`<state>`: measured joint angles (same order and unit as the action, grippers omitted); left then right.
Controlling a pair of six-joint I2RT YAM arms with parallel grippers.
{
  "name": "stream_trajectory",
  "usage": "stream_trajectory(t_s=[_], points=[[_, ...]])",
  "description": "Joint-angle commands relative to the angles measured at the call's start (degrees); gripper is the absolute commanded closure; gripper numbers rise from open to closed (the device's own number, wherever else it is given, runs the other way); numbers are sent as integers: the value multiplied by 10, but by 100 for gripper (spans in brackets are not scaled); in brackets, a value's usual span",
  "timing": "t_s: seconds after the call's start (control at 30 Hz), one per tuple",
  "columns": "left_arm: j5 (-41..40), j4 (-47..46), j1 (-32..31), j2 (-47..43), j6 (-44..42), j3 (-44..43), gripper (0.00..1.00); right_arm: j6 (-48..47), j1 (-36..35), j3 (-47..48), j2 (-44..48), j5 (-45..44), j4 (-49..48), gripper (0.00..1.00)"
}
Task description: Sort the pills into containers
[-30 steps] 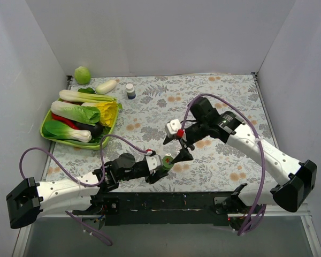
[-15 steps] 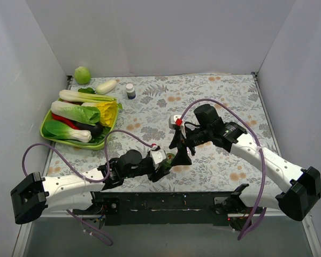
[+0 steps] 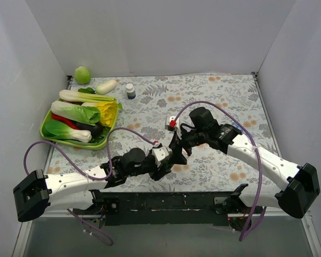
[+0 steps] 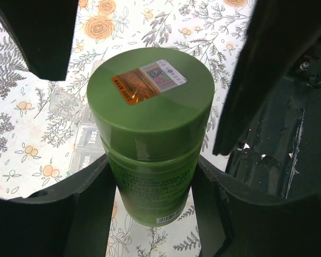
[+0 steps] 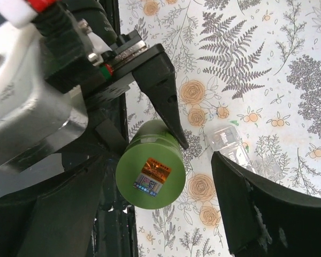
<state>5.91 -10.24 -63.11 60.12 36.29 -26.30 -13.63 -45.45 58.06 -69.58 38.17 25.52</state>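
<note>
My left gripper (image 4: 150, 179) is shut on the body of a green bottle (image 4: 150, 118), held just above the table with its green cap and orange sticker pointing at my right wrist. My right gripper (image 5: 158, 174) is open, one finger (image 5: 257, 209) on each side of the cap (image 5: 150, 176), with a gap still showing on the right side. The containers (image 5: 227, 140), a clear strip of small lidded compartments, lie on the floral cloth just beyond the bottle and show again under it (image 4: 85, 142). From above, the two grippers (image 3: 174, 152) meet and hide the bottle. No pills are in view.
A green tray (image 3: 48, 134) piled with vegetables sits at the left. A dark blue white-capped bottle (image 3: 130, 90), a round green vegetable (image 3: 82, 74) and a white one (image 3: 106, 87) stand near the back left corner. White walls enclose the table.
My right gripper has come down and to the left until its fingers straddle the bottle's cap. The left arm has pushed the bottle slightly forward and right to meet it.
</note>
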Motion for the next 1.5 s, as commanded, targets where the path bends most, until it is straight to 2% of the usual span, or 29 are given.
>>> stream_trajectory(t_s=[0.0, 0.1, 0.2, 0.23, 0.27, 0.33, 0.43, 0.47, 0.5, 0.6, 0.63, 0.67, 0.73, 0.8, 0.87, 0.97, 1.0, 1.03, 1.13, 1.2, 1.23, 1.27, 1.4, 1.47], points=[[-16, -4, -2, -8, 4, -30, 100, -1, -7, 2, -6, -15, -1, 15], [-18, -2, -1, -11, 5, -30, 100, -3, -8, 2, -9, -11, 4, 25], [-18, 0, -2, -14, 4, -29, 100, -21, -9, 11, -13, 8, 15, 52], [-16, 2, -2, -15, 0, -28, 100, -38, -8, 14, -13, 17, 22, 72], [-12, 5, -1, -21, -4, -27, 100, -53, -8, 23, -13, 35, 33, 76], [0, 16, -2, -31, -15, -24, 100, -142, -8, 39, -21, 61, 87, 84], [43, 36, -1, -61, -52, -16, 100, -258, -8, 64, -35, 96, 166, 88], [53, 42, -2, -68, -67, -15, 100, -305, -8, 70, -38, 110, 188, 88], [79, 48, -1, -91, -75, -10, 100, -400, -8, 78, -46, 117, 219, 88], [118, 50, 2, -118, -87, 3, 100, -538, -8, 58, -39, 124, 271, 88], [127, 52, 1, -124, -87, 5, 100, -616, -9, 45, -31, 125, 269, 87], [134, 57, 2, -124, -86, 2, 100, -633, -9, 31, -21, 118, 236, 85], [150, 70, 2, -113, -79, -2, 100, -670, -10, 42, -31, 110, 239, 83], [154, 73, 3, -103, -74, -4, 100, -660, -10, 60, -50, 89, 229, 83], [149, 67, 2, -96, -68, 0, 100, -647, -11, 63, -49, 77, 215, 78], [128, 51, 3, -94, -57, 12, 100, -557, -11, 86, -55, 89, 199, 63], [123, 42, 3, -93, -54, 15, 100, -533, -10, 92, -56, 100, 206, 55], [116, 38, 4, -92, -50, 20, 100, -510, -5, 99, -56, 113, 208, 42], [89, 29, 4, -86, -34, 28, 100, -414, 18, 108, -43, 184, 201, 20], [72, 16, 4, -84, -24, 31, 100, -332, 26, 101, -25, 199, 177, 14], [67, 14, 4, -82, -21, 33, 100, -299, 33, 99, -19, 197, 158, 6], [60, 10, 4, -80, -14, 33, 100, -274, 37, 105, -15, 179, 155, 2], [39, -6, 4, -66, 2, 27, 100, -184, 62, 131, -38, 189, 171, 2], [31, -8, 4, -54, 9, 18, 100, -98, 77, 113, -40, 200, 121, 2]])
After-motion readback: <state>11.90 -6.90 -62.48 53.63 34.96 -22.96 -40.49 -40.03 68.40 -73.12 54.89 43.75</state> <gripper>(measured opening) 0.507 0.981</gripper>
